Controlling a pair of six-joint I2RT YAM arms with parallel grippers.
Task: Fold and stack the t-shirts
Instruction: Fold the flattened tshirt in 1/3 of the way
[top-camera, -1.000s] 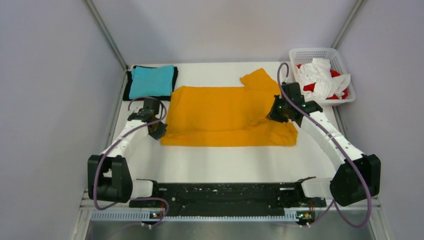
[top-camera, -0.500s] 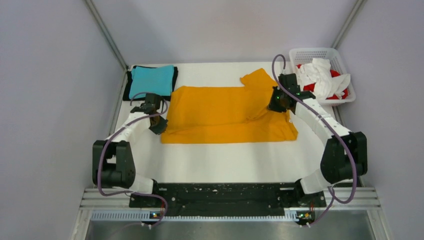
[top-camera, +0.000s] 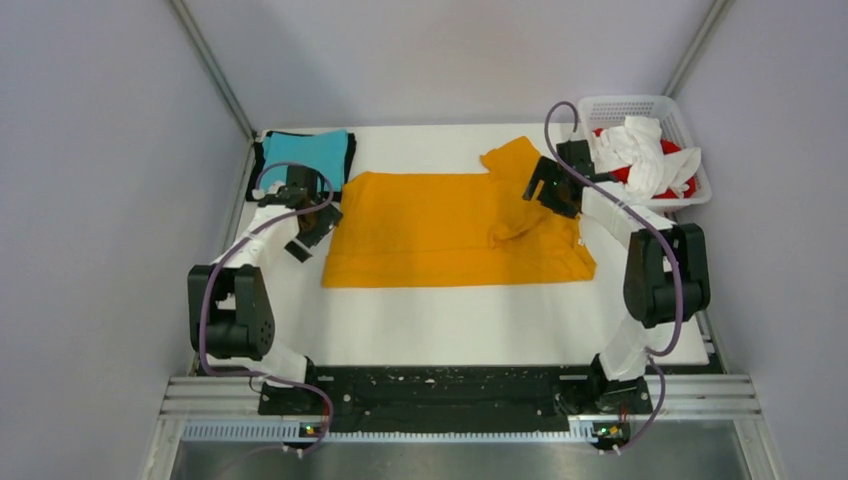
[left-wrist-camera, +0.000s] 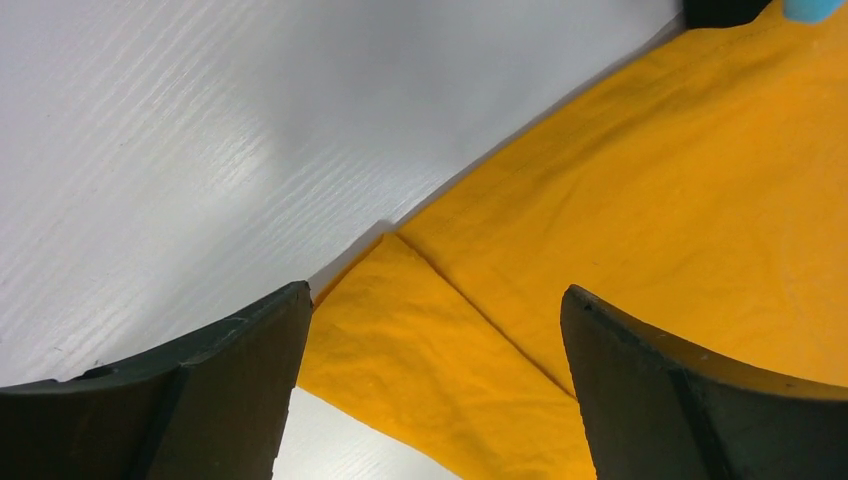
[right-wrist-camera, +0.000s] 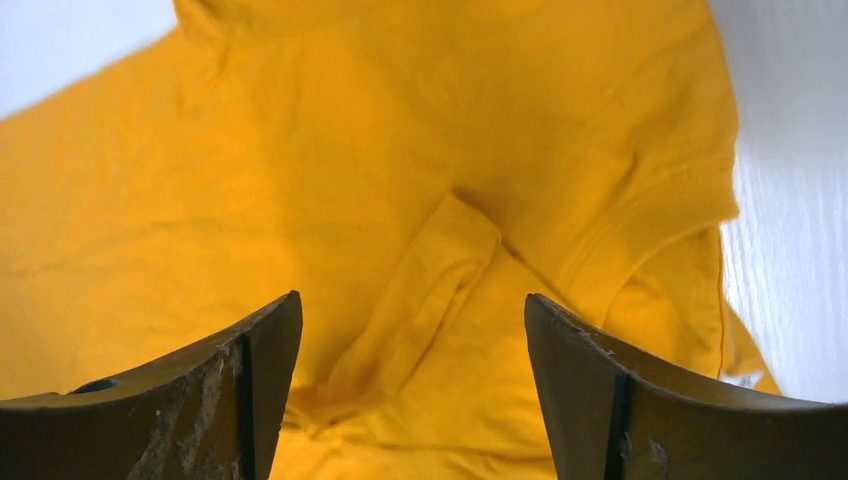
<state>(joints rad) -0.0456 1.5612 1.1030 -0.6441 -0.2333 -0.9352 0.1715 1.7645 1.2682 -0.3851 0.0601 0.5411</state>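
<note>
- The orange-yellow t-shirt lay spread across the middle of the white table, folded lengthwise into a wide band with its long edges running left to right.
- One sleeve stuck out from the band's far right corner toward the back of the table. In the right wrist view a second strip of cloth lay folded in over the body, with wrinkles round it.
- At the shirt's near left end, the left wrist view showed a folded layer ending in a corner that rested flat on the table.
- The left gripper hung just above the shirt's left edge. Its fingers were spread wide and nothing was between them; the cloth lay below, untouched.
- The right gripper hung over the shirt's right end, near the protruding sleeve. Its jaws also stood apart and held nothing.
- At the far left corner of the table a folded teal t-shirt sat on top of a black t-shirt, whose edges showed round it. This pile was just beside the orange-yellow shirt's far left corner.
- At the far right a white lattice basket stood on the table's corner. A crumpled white t-shirt lay in it on top of a red t-shirt.
</note>
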